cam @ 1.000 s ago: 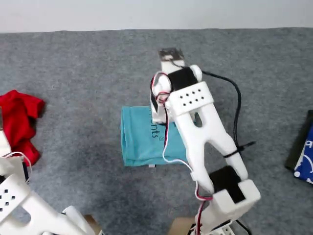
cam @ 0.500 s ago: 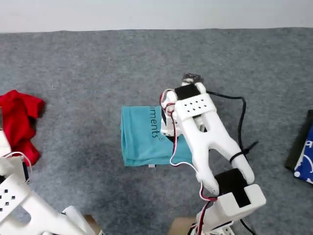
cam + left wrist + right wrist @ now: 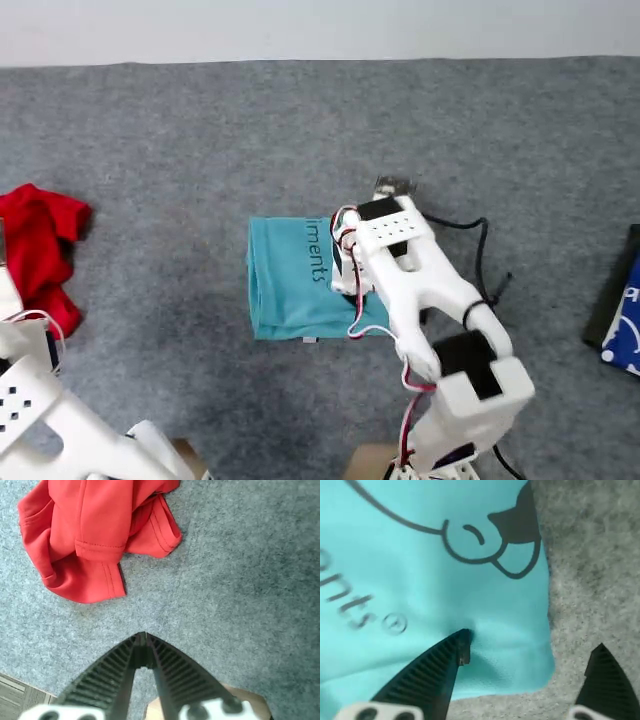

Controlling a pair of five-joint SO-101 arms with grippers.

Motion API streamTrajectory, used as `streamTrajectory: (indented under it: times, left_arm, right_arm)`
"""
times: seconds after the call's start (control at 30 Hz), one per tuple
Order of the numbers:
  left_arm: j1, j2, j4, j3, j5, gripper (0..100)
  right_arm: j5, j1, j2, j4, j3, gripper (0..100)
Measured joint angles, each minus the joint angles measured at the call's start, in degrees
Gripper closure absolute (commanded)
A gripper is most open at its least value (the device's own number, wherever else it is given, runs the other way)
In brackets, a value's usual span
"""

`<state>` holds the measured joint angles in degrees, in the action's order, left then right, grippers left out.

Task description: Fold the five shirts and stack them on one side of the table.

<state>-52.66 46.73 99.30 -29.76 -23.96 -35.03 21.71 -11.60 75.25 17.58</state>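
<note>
R end effector [image 3: 532,647] open, straddling right edge of folded teal shirt [image 3: 285,285], mid worktop [image 3: 180,130]. L end effector [image 3: 145,637] closed, empty, beside crumpled red shirt [image 3: 90,530] at left

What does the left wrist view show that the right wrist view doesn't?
Left wrist view: a crumpled red shirt and the left pincer, shut, short of it. Right wrist view: a folded teal shirt with dark print, and the right pincer, open, with one fingertip on the shirt near its edge. Both: the grey felt table cover.
</note>
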Motion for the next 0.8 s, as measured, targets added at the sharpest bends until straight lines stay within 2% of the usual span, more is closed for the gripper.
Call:
streamTrajectory:
  times: [0.13,0.4,0.8]
  left_arm:
    - [0.0,0.0,0.0,0.0,0.0,100]
    - [0.0,0.0,0.0,0.0,0.0,100]
    - [0.0,0.0,0.0,0.0,0.0,100]
  right_arm:
    - [0.0,-0.1,-5.1,1.7,-2.9,68.2]
    - [0.0,0.0,-14.0,8.6,-13.7,99.8]
    - [5.4,-4.8,-18.0,19.7,-22.7,99.0]
